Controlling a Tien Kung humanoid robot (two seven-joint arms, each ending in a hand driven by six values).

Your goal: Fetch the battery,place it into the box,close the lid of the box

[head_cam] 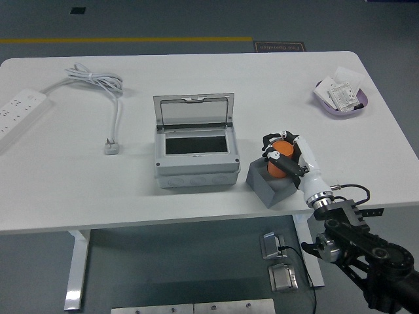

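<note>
Right hand (286,159) curled tight around orange battery (282,163), directly above grey holder block (270,186). Open-lidded grey box (195,152) just to hand's left on white surface (216,209).

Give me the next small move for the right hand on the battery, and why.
Probably lift straight up. The right hand has its fingers curled around the orange battery, which sits on the grey holder block. The grey box stands to its left with its lid raised and the opening clear, so once the battery is free of the block it can be carried left over the box.
</note>
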